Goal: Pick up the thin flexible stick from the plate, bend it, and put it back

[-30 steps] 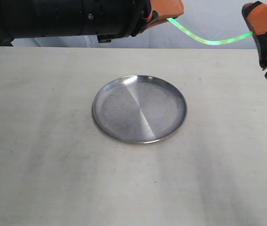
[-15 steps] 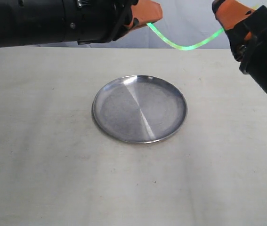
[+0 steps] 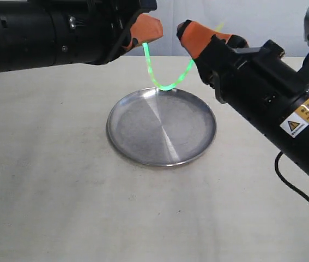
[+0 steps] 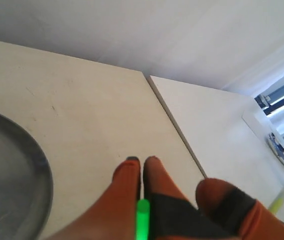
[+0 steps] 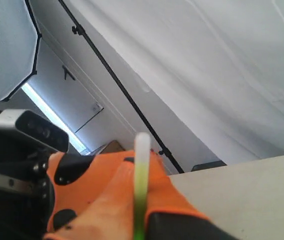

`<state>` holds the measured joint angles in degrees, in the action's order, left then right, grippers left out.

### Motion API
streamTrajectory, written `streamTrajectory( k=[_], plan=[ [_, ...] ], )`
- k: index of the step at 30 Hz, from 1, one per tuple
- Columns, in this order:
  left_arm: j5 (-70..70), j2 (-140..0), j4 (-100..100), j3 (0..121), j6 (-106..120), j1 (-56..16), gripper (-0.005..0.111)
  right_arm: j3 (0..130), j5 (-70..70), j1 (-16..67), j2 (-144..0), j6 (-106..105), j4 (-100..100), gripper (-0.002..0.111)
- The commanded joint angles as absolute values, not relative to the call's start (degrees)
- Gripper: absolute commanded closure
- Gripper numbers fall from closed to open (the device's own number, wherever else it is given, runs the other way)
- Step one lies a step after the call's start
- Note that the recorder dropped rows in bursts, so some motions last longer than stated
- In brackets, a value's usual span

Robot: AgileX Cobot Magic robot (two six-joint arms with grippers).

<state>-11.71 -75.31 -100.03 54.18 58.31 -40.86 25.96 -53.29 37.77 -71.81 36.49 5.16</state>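
So the big change over the last second: the 2 hands were well apart with only a shallow sag in the stick, and now they've come in close together over the far side of the plate (image 3: 143,131). The stick (image 3: 168,87) is pulled into a deep glowing-green U. Its lowest point hangs right by the plate's far rim, though I can't tell if it's touching.

The left hand (image 3: 146,27) is pinched tight on 1 end, and the left wrist view shows the orange fingers (image 4: 126,175) closed with the green rod between them. The right hand (image 3: 192,35) is clamped on the other end, with a short stub poking out past it.

I'd say the bend is basically done. What's left is lowering it and letting go so it lands on the plate, not the tabletop (image 3: 61,207).

Writing-wise, there's 1 yellow sticker (image 3: 301,117) with a warning triangle on the right arm. The text is too small to read.
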Motion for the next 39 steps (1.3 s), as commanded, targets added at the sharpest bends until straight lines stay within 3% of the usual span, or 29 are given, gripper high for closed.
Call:
streamTrajectory(
  k=[1, 18, 39],
  plan=[
    [-11.7, -73.5, -99.9, 54.0, 59.0, -41.2, 0.107, 26.5, -50.6, 38.9, -72.3, 34.4, 3.6, 0.109],
    [-16.5, -73.4, -99.0, 52.8, 59.1, -41.2, 0.107, 26.6, -40.2, 38.9, -72.3, 32.7, -7.2, 0.109],
    [-20.4, -73.4, -79.9, 52.8, 50.6, -41.2, 0.107, 26.7, -31.5, 38.9, -72.3, 32.9, -14.2, 0.109]
  ],
)
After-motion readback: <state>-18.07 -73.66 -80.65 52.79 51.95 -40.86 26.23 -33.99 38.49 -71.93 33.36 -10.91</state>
